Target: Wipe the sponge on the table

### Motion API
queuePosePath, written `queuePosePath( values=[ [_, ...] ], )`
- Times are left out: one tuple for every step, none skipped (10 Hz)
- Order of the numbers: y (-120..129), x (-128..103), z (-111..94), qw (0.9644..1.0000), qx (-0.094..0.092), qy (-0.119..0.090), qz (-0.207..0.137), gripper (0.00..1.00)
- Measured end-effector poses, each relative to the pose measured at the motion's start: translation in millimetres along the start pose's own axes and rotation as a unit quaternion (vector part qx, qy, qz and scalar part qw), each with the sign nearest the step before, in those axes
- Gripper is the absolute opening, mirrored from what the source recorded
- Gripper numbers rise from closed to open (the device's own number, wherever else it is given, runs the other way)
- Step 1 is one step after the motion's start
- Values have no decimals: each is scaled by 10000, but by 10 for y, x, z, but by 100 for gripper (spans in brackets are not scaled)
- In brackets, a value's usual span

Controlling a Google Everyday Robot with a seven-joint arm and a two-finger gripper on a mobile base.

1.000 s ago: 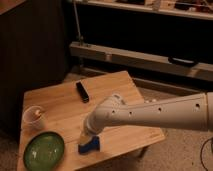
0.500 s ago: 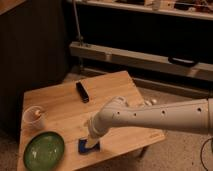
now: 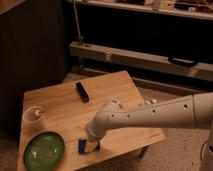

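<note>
The dark-blue sponge [image 3: 83, 145] lies on the light wooden table [image 3: 60, 105] near its front edge, just right of the green plate. My gripper [image 3: 90, 143] comes down onto the sponge from the right, at the end of the white arm [image 3: 150, 116] that reaches in across the table's right side. The arm's wrist covers the sponge's right part.
A green plate [image 3: 44, 150] sits at the table's front left corner. A clear cup [image 3: 34, 118] stands at the left edge. A slim black bar [image 3: 82, 91] lies toward the back middle. Dark shelving and a metal rail stand behind the table.
The gripper has shifted slightly toward the table's front edge, and the arm has dropped a little lower over the tabletop.
</note>
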Motion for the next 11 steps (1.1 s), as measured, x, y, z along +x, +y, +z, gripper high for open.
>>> queuePosePath(
  values=[
    [15,7,48,10000,20,-30,-23,65],
    [25,13,99,10000,31,-56,-32,65],
    [31,28,153,10000,42,-59,-32,65],
    [32,32,189,10000,39,-53,-40,65],
    [28,37,218,10000,33,-43,-46,65],
    [21,67,246,10000,29,-19,-29,65],
    [18,92,267,10000,23,4,-15,65],
    [15,114,291,10000,12,23,4,65],
    [13,151,315,10000,-6,46,36,65],
    [12,170,330,10000,-21,58,52,65],
    [8,184,347,9999,-39,65,75,65]
  ],
)
